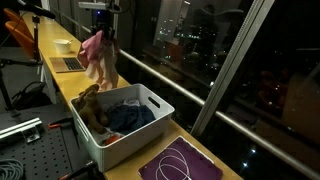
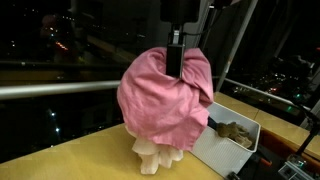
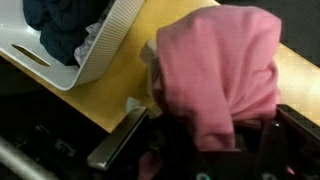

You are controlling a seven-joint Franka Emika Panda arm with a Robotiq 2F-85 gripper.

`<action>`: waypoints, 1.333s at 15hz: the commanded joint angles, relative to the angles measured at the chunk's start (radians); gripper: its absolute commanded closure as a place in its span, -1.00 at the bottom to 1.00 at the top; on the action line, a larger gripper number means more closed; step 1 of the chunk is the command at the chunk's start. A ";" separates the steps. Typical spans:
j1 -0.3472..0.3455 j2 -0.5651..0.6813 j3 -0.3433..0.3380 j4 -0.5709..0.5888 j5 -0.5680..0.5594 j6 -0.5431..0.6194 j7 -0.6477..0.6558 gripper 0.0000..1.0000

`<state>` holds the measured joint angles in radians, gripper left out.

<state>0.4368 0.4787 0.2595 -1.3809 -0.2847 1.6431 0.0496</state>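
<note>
Wrist view, left to right. White basket (image 3: 108, 42) at ten o'clock, holding a dark blue garment (image 3: 60, 30). Bare wooden counter (image 3: 115, 95) at centre. Pink cloth (image 3: 220, 70) at two o'clock, hanging bunched from my gripper (image 3: 215, 135) over the counter, beside the basket. My fingers are clamped on its upper fold. A cream cloth (image 2: 155, 158) shows below it in an exterior view. Risks: my pinch takes only a small fold, so a jerk may slip the cloth free. The cream piece, seemingly just caught in the folds, may drop outside the basket. A trailing hem may snag the rim.
</note>
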 commanded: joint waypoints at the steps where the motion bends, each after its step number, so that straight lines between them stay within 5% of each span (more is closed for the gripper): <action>1: -0.008 -0.016 -0.009 -0.019 0.024 -0.004 -0.012 0.46; 11: -0.086 -0.076 -0.029 -0.139 0.038 0.031 -0.037 -0.97; 20: -0.239 -0.268 -0.051 -0.497 0.202 0.076 -0.088 -1.00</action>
<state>0.2180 0.3249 0.2125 -1.7181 -0.1527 1.6872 -0.0189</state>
